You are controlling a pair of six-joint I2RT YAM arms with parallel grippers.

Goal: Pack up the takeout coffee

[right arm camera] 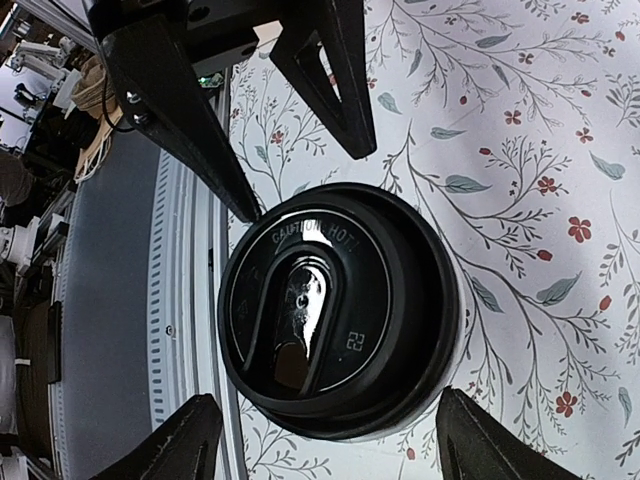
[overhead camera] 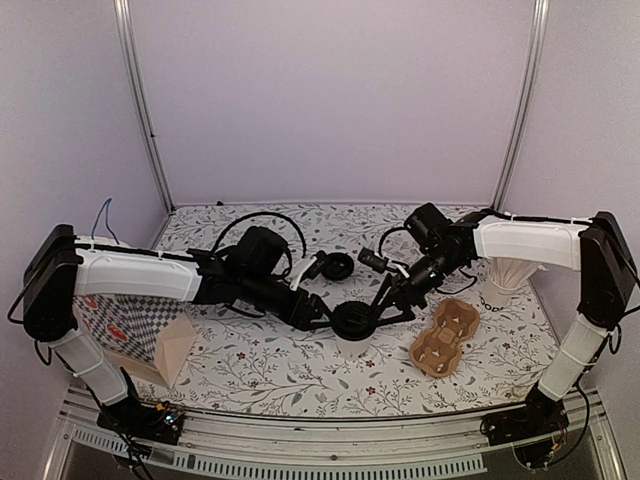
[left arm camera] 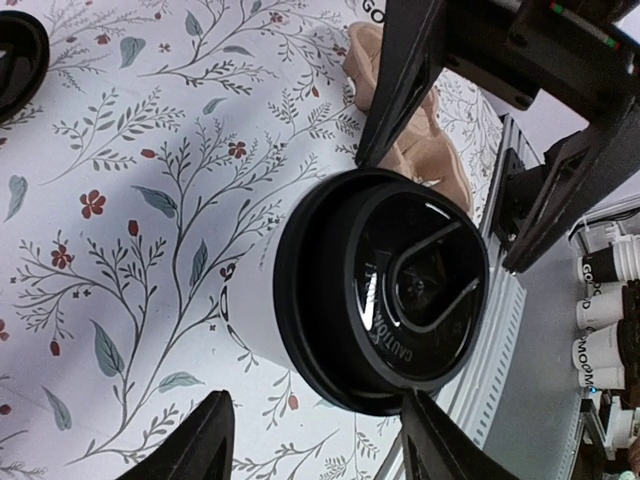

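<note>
Takeout coffee (overhead camera: 355, 320) stands upright near ctr of the floral surface (overhead camera: 250, 375), black lid on, w/ both arms meeting over it from opposite sides.

Left jaws are open. In the left wrist view the fingers (left arm camera: 195, 440) flank the lid's edge: one tip is clear of it, the other is right at the rim, contact can't tell. Nothing is clamped.

Right jaws are open wider. Their fingers (right arm camera: 190, 435) spread about the lid's full width, one clear, the other close to the rim, and they hold nothing.

Cardboard cup carrier (overhead camera: 445, 340) lies flat just R of the coffee, near but apart. White cup of sticks (overhead camera: 503, 285) stands behind the carrier, partly under the right arm. Loose black lid (overhead camera: 338, 265) lies behind the coffee. Brown paper bag (overhead camera: 175, 350) sits well apart at L.
</note>
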